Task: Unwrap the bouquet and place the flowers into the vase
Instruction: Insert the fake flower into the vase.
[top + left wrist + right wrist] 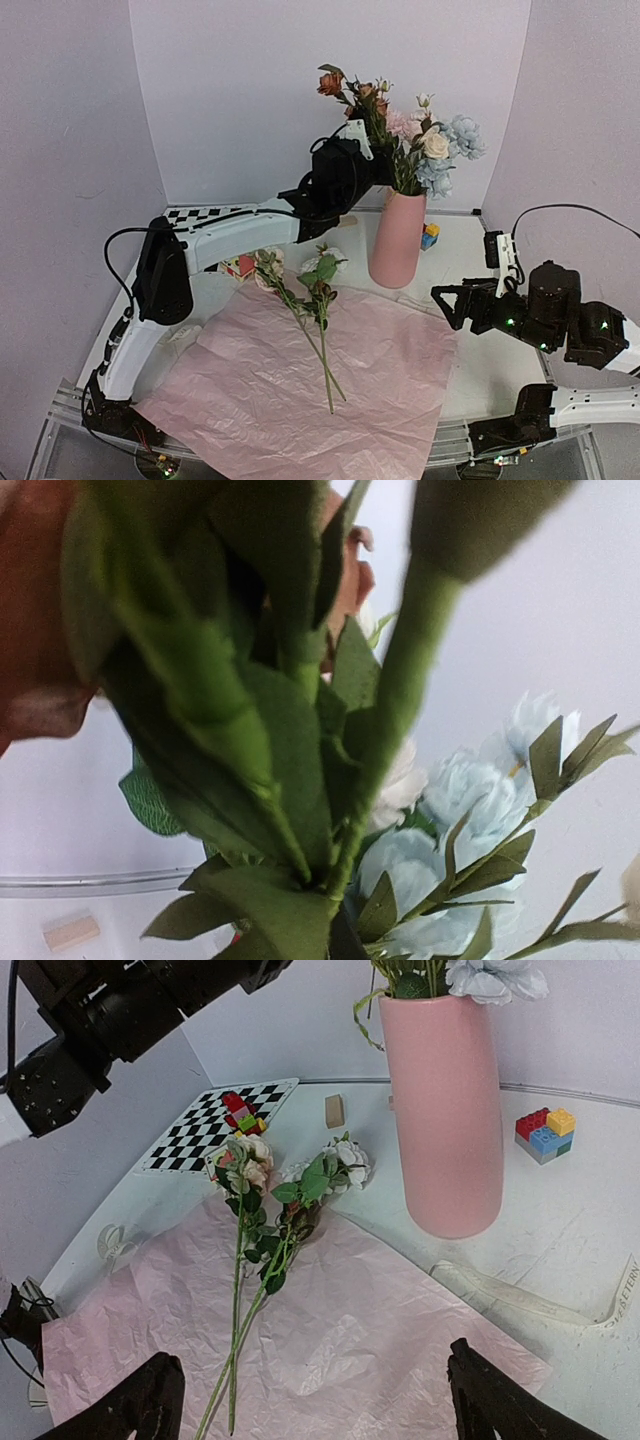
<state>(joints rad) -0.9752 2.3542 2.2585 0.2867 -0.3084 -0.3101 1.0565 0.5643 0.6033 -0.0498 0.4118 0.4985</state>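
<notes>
Our left claw sits closed tight among the stems at upper centre of the overhead view; we cannot tell whether it pinches one. Around it the flowers stand in the vase, just right of centre. Our right claw gapes wide and empty at the right, beside the pink paper. Two loose flowers lie across the paper's upper middle.
</notes>
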